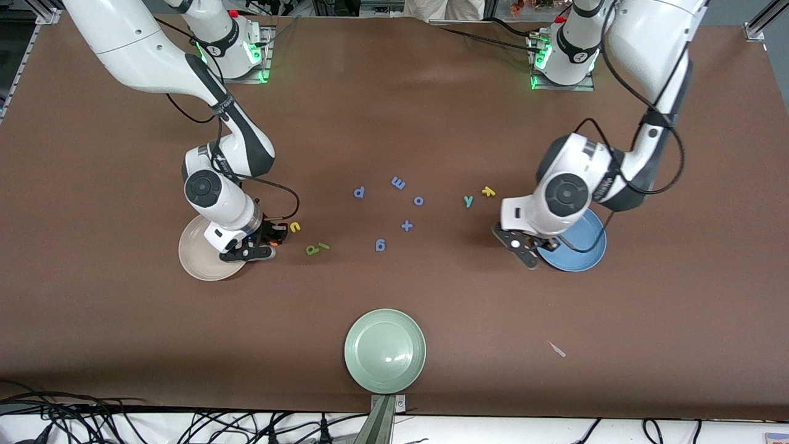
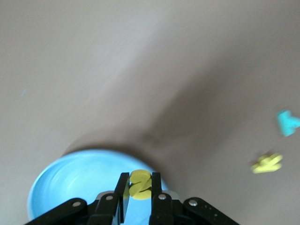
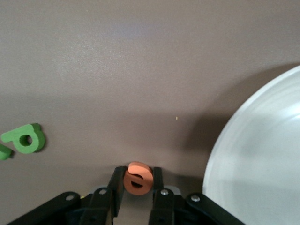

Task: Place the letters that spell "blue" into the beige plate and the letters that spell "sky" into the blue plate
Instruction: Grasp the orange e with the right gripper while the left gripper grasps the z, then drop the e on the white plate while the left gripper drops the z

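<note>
My left gripper is shut on the yellow s, over the rim of the blue plate at the left arm's end of the table. The teal y and yellow k lie on the table a little farther from the front camera. My right gripper is shut on the orange e, low beside the beige plate. The yellow u, green b and thin green l lie close by.
Several small blue letters and a blue plus sign are scattered mid-table. A pale green plate sits near the table's front edge. A small pale scrap lies beside it toward the left arm's end.
</note>
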Controlling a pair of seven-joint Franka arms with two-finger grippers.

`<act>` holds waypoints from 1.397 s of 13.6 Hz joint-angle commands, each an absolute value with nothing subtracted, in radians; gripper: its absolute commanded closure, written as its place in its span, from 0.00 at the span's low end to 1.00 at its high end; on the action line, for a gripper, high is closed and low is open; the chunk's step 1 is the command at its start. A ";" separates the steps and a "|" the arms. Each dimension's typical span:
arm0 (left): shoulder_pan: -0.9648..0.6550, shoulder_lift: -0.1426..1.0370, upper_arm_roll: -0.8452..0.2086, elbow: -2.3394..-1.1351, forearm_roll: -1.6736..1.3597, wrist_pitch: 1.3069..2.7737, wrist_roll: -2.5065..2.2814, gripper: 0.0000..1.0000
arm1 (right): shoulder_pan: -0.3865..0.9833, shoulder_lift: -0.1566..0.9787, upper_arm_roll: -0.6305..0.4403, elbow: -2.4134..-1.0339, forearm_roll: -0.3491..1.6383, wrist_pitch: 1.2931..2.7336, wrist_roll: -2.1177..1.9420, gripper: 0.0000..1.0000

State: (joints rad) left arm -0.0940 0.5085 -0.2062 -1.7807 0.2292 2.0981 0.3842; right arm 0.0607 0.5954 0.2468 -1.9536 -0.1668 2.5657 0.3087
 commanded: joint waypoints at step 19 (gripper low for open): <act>0.008 0.443 -0.431 -1.940 0.238 2.032 -0.505 0.00 | 0.127 0.531 0.236 -1.908 -0.169 2.375 0.498 0.47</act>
State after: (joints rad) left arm 0.0084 0.4577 -0.3886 -1.9051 0.2302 2.0315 -0.3096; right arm 0.1131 0.5147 0.2214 -1.9121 -0.1667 2.3665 0.4388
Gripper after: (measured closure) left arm 0.000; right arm 0.471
